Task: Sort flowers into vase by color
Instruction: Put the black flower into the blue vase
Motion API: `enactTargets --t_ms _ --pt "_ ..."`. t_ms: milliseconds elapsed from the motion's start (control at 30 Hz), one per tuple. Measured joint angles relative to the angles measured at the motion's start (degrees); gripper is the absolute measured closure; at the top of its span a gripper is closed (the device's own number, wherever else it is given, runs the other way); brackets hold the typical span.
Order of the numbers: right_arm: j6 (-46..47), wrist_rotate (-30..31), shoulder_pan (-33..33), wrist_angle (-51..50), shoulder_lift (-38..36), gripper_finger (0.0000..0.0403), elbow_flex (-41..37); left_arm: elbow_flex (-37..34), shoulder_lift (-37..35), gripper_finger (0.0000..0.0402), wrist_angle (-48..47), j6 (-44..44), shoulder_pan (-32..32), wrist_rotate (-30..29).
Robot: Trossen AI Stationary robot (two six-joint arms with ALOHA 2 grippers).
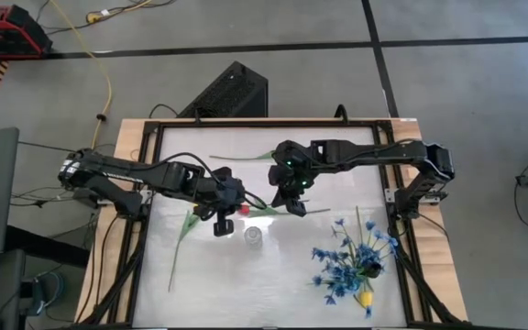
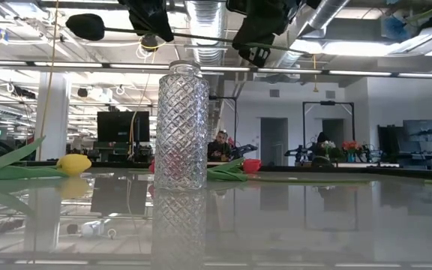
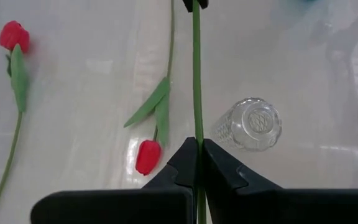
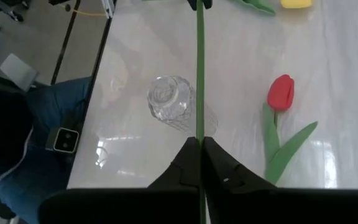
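I see both grippers mid-frame in the high view, above the table: the left gripper [image 3: 197, 163] is clamped on a green stem [image 3: 196, 81], and the right gripper [image 4: 200, 163] is pinched on the same stem from the other end. The stem hangs level above the glass vase [image 2: 179, 125], its head [image 2: 85, 26] at upper left of the low view. Red tulips [image 3: 148, 156] lie beside the vase, blue sprays [image 1: 354, 261] at lower right of the high view.

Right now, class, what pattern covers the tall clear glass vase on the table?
A raised diamond lattice covers the tall clear glass vase, clearest in the low view.
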Motion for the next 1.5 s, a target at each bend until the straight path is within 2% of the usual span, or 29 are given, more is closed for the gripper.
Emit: enactTargets --t_ms 133,333,500,567,733,800,867,933,1000,1100,1167,1333,1500 --pt "-1.10 0.41 -0.02 -0.71 0.00 0.0379 0.00 0.00 0.00 0.0386 0.79 2.18 -0.64 -2.78" --pt "-6.14 2.29 -0.52 -4.38 -0.08 0.0379 -0.02 0.00 -0.89 0.0322 0.66 6.76 -2.23 -8.92" --pt "-7.12 5.95 -0.50 -4.86 -1.54 0.0379 -0.48 0.00 -6.50 0.0285 1.31 9.04 -3.77 -17.50" --pt "-7.96 5.98 -0.20 -3.31 -2.06 0.0379 -0.44 -1.11 -9.63 0.0278 4.64 9.80 -4.16 -19.36" --pt "-9.70 5.71 0.15 2.95 -5.31 0.0379 -5.09 -9.92 -20.05 0.0276 16.38 13.00 -4.55 -19.46" --pt "-9.61 4.72 0.13 8.78 -8.03 0.0379 -9.49 -16.32 -25.33 0.0276 23.74 13.23 -4.24 -19.57" --pt "-8.72 1.04 0.09 17.85 -10.74 0.0377 -14.26 -24.36 -30.70 0.0276 32.90 13.85 -3.38 -19.87" --pt "-7.13 -2.10 0.57 27.91 -13.29 0.0377 -18.84 -32.73 -35.39 0.0276 44.42 13.69 -1.96 -18.69" --pt "-4.68 -2.23 1.38 38.54 -14.85 0.0377 -22.44 -40.88 -38.50 0.0276 57.18 12.77 -0.25 -13.66" --pt "-0.45 2.31 2.58 52.51 -15.21 0.0377 -26.19 -50.87 -39.31 0.0276 77.90 10.87 2.32 -3.50" --pt "1.29 4.44 3.20 58.53 -14.72 0.0377 -26.99 -54.85 -37.83 0.0276 87.02 9.49 3.28 -1.01" --pt "3.50 7.48 4.29 68.37 -12.23 0.0376 -26.95 -56.59 -33.68 0.0276 92.57 8.37 3.99 -1.08" --pt "4.16 13.57 4.42 69.69 -9.01 0.0376 -26.95 -53.49 -25.92 0.0276 97.45 8.52 3.02 3.24"
